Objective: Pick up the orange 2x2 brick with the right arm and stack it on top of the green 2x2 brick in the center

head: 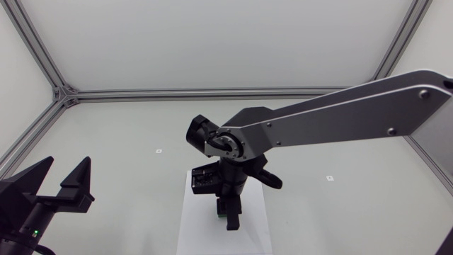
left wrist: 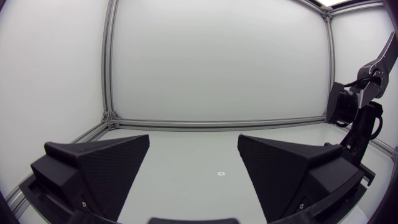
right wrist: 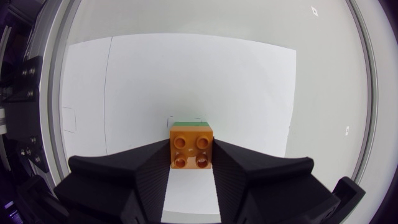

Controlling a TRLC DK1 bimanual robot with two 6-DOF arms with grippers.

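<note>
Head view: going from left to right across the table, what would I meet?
The matte black left claw with two wedge-shaped fingers → a small white square marker on the table → the matte black right claw, pointing down at the centre → a second small white square marker.

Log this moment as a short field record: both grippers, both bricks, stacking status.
right gripper: shut on the orange brick, above the white sheet
orange brick: studs facing the wrist camera, held between the fingers from two sides
green brick: only a thin edge shows, just beyond the orange brick
left gripper: open, empty, away from the sheet
stack status: orange appears right over green; cannot tell whether it is seated; not yet released
</note>
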